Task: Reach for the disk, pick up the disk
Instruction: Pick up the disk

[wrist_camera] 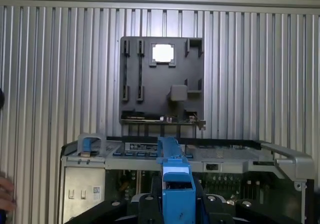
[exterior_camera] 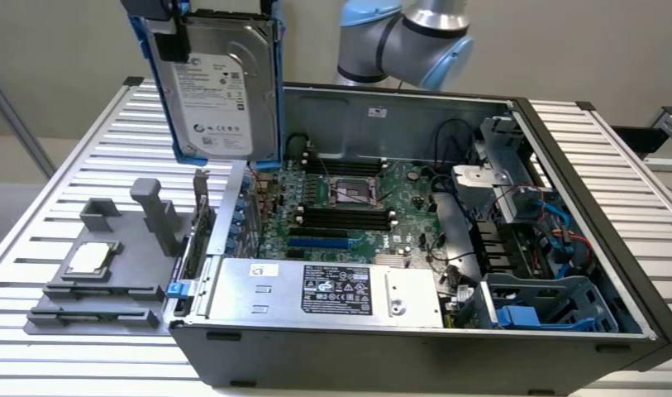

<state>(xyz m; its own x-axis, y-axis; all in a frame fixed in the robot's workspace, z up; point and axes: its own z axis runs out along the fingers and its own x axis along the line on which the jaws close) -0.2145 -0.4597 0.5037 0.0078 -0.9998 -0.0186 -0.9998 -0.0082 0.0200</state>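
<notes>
Jaws pinch the disk (exterior_camera: 216,87) at its top end; gripper (exterior_camera: 220,10) mostly cut off by the frame edge. Ext. view: one disk, hanging in the air over the open PC case (exterior_camera: 600,165), toward the ext. view's left, long axis near vertical, slightly tilted, white label facing the camera, blue carrier round the edges. One silver box (exterior_camera: 325,289) w/ black label inside the case. One small square chip (exterior_camera: 90,258) on the grey fixture (exterior_camera: 104,289) on the slatted table (exterior_camera: 82,149).

Wrist view: disk (wrist_camera: 176,184) seen edge-on, blue rail only, label hidden; gripper (wrist_camera: 175,211) partly cropped. One chip (wrist_camera: 163,53) on the fixture (wrist_camera: 162,83) beyond.
</notes>
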